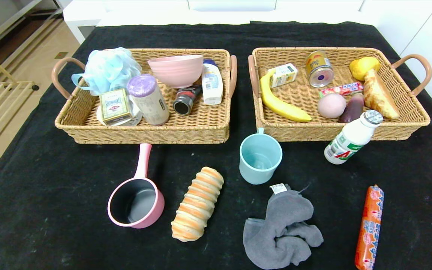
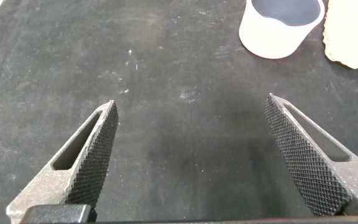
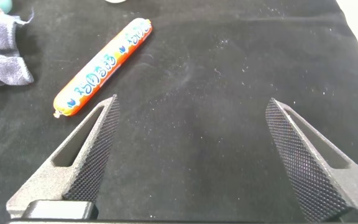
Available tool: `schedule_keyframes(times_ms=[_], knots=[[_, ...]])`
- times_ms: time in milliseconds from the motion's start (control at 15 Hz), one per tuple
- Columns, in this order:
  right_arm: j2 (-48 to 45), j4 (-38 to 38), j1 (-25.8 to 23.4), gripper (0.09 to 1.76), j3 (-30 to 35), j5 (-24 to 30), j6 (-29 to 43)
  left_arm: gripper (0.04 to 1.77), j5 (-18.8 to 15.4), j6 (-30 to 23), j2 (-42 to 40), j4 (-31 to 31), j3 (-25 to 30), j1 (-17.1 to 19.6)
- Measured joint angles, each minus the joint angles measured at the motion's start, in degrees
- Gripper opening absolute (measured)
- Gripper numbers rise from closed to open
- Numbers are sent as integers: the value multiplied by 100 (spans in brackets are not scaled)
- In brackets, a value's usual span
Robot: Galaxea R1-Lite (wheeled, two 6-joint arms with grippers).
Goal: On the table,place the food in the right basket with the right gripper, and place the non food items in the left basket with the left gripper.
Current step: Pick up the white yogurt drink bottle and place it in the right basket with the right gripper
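The left claw [image 2: 191,155] stands fully open and empty above bare table [image 2: 166,93]; the right claw [image 3: 191,155] likewise, beside the sausage [image 3: 101,68]. On the table, the saucepan [image 1: 135,202] lies at 7 o'clock, the bread [image 1: 197,204] at 6, the cup [image 1: 260,159] centrally, the cloth [image 1: 281,232] at 5, and the bottle [image 1: 351,138] against the right basket [image 1: 407,131]. The left basket [image 1: 144,131] sits at 11.

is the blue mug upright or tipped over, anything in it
Upright and empty: the blue mug stands on the table with its mouth up, and its bare bottom shows inside.
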Motion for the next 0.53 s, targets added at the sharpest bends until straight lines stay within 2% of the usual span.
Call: schedule_keyframes(times_ms=[400, 533], knots=[[52, 146, 11, 171, -11, -28, 104, 172, -29, -116, 0, -221, -21, -5], [272, 273, 16, 171, -369, 24, 324, 172, -321, -512, 49, -188, -449, -5]])
